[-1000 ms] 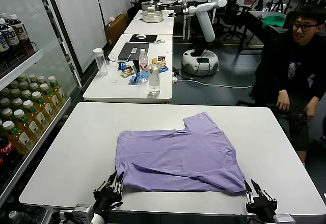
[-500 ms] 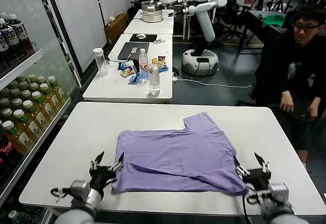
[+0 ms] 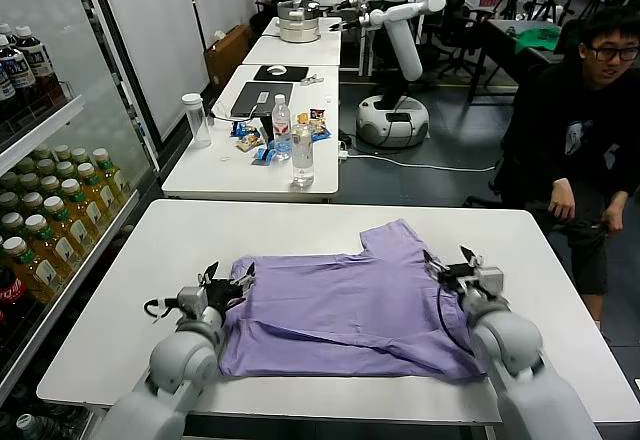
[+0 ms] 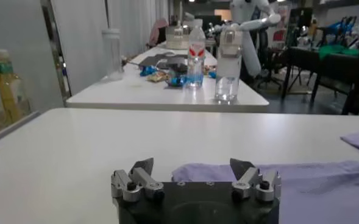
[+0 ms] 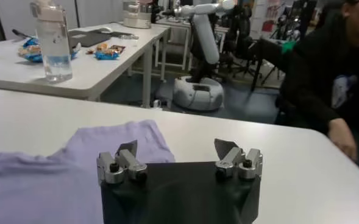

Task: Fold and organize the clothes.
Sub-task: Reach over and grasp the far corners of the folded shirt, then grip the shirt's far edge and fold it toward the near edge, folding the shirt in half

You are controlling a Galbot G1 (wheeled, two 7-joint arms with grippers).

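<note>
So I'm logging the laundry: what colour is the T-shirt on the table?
Light purple, plain lavender; the T-shirt shows best in the head view.

Both pincers (image 3: pixel 228 284) (image 3: pixel 452 263) opened, moved from near edge up T-shirt (image 3: pixel 350 310) sides.

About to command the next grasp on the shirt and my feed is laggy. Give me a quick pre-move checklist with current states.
1. Left gripper jaws open, holding nothing: ok.
2. Right gripper jaws open, holding nothing: ok.
3. Left gripper at the lavender T-shirt's left edge: ok.
4. Right gripper at the shirt's right edge, near the sleeve: ok.
5. Shirt lying fully on the white table, nothing overhanging: ok.
6. Shirt flat: not ok, a diagonal fold runs along the near part.
</note>
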